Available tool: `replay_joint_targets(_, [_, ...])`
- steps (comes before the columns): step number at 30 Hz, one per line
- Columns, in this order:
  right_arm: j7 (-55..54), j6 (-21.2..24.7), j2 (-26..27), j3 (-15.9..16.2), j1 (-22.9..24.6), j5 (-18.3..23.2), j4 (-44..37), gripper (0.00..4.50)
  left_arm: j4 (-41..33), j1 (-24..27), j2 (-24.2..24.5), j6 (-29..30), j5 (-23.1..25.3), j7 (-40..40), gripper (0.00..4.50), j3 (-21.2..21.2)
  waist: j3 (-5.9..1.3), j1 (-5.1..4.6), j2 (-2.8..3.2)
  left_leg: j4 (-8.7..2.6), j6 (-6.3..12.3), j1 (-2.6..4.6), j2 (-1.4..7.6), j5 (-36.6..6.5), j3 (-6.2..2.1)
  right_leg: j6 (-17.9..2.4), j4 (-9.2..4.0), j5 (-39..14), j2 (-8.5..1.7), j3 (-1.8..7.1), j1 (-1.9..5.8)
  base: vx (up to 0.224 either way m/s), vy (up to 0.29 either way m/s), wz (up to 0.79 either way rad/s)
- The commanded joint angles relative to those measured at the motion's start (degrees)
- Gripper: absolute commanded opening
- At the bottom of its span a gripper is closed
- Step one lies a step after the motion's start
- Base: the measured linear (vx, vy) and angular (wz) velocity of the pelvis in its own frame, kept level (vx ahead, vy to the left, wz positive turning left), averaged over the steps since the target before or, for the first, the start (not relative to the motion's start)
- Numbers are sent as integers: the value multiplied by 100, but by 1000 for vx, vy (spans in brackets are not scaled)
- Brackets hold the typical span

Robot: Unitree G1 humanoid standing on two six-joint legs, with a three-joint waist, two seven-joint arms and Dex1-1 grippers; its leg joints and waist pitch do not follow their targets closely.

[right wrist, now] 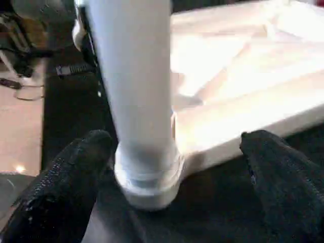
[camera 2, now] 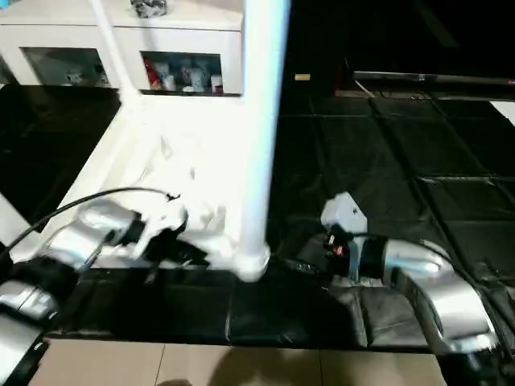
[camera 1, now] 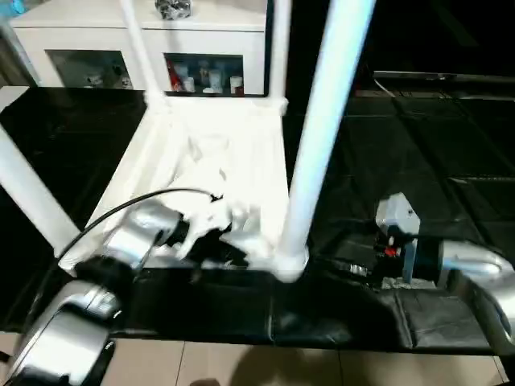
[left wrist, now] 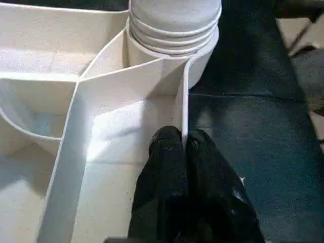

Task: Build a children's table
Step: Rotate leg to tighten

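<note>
The children's table lies upside down on a black mat, its ribbed top (camera 1: 201,161) facing up. White legs stand in its corner sockets: one near right (camera 1: 322,121), one near left (camera 1: 28,193), two at the far corners (camera 1: 141,48). My left gripper (left wrist: 182,139) is shut on the thin rim wall of the top (left wrist: 185,96), just beside the near right socket (left wrist: 172,35). My right gripper (right wrist: 179,144) is open, its fingers (right wrist: 76,172) standing on either side of that leg's base (right wrist: 147,177) without touching it.
A white cabinet (camera 1: 96,36) with glass-fronted shelves stands behind the table. The black mat (camera 1: 418,145) stretches to the right. Its front edge meets a pale tiled floor (camera 1: 241,362) close to me. A black cable (camera 1: 121,209) arcs over my left forearm.
</note>
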Motion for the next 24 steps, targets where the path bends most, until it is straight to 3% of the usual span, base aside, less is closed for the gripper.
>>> replay_joint_targets(1, [299,-125,53,197,-150,67,165,450,-210,125,-15,18,-36,-358,5,-252,-399,15,-67,-377,597,-3,568,143,-215,-600,-376,-478,-811,523,345,0,0,0])
replay_joint_targets(8, [1126,-399,255,706,-823,-190,1205,373,-639,206,23,133,41,-445,0,-345,-415,60,-60,-352,632,10,583,269,-205,-773,-306,-164,-799,534,312,0,0,0])
replay_joint_targets(12, [1393,-441,283,893,-1013,-303,1491,357,-635,175,-12,78,112,-321,0,-336,-422,94,-61,-349,636,7,585,286,-207,-747,-305,-163,-798,531,322,0,0,0])
replay_joint_targets(13, [1527,-493,304,982,-1115,-358,1679,330,-653,171,-23,93,127,-256,0,-323,-426,103,-74,-348,627,11,581,272,-205,-742,-302,-187,-806,531,324,0,0,0])
replay_joint_targets(14, [1579,-532,319,1008,-1158,-375,1765,330,-664,171,-23,115,124,-246,0,-323,-422,102,-94,-351,633,3,577,281,-203,-730,-309,-205,-804,529,329,0,0,0])
replay_joint_targets(24, [1923,-801,476,1079,-1458,-458,2346,247,-718,179,-16,215,122,-178,0,-282,-418,106,-88,-346,642,1,577,251,-201,-698,-324,-405,-794,528,313,0,0,0])
